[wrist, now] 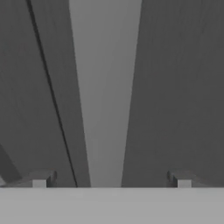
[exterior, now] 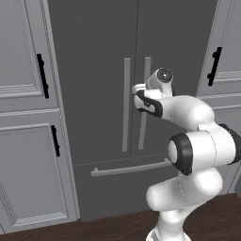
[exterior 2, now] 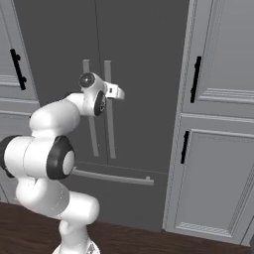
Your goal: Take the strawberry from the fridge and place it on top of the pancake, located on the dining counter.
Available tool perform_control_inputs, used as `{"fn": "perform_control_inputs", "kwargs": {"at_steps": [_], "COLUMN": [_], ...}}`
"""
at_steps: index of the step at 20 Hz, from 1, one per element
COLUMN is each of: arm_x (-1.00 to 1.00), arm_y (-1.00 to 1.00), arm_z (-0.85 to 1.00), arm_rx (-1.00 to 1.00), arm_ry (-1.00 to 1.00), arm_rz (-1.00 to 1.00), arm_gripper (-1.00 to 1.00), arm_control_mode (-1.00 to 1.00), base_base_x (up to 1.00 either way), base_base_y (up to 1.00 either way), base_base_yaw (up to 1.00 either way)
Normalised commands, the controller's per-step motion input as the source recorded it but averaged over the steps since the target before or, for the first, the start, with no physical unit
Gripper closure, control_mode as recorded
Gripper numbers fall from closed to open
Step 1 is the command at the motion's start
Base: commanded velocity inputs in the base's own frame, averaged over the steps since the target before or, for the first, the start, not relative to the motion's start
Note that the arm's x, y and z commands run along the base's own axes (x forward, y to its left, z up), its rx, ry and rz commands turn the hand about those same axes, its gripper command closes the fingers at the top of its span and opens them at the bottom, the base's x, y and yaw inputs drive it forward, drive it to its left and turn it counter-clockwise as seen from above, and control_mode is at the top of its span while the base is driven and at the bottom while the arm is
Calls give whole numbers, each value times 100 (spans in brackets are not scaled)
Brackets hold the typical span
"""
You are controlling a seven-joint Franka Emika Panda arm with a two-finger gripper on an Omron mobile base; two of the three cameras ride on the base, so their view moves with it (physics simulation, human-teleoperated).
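The fridge (exterior: 103,42) stands closed straight ahead, dark grey, with two long light grey bar handles side by side. My gripper (wrist: 111,181) is open and held right up to the right door's handle (wrist: 105,87), which runs between the two fingertips (wrist: 40,180) without touching either. The door seam lies just left of that handle. From the base views the hand (exterior: 140,90) (exterior 2: 115,91) sits at the upper part of the handles. The strawberry is hidden behind the closed doors. The pancake and the dining counter are out of view.
Grey panelled cabinets with black handles flank the fridge on the left (exterior: 28,141) and on the right (exterior 2: 218,149). The fridge's bottom drawer (exterior: 122,183) has a horizontal bar handle. Dark wood floor (exterior 2: 149,240) runs below.
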Motion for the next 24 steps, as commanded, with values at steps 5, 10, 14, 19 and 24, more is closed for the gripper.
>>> {"fn": "perform_control_inputs", "kwargs": {"at_steps": [5, 10, 14, 19, 24], "arm_x": [57, 31, 15, -57, -100], "arm_y": [-1, 0, 0, -38, -90], "arm_z": [-2, 0, 0, 0, 4], "arm_rx": [0, 0, 0, 2, 7], "arm_ry": [-2, -2, -4, 2, 3], "arm_rz": [0, 0, 0, -3, -4], "arm_gripper": [-100, 100, 100, 100, 100], "arm_control_mode": [-100, -100, -100, -100, -100], "base_base_x": [0, 0, 0, 0, 0], "base_base_y": [0, 0, 0, 0, 0], "base_base_yaw": [0, 0, 0, 0, 0]}}
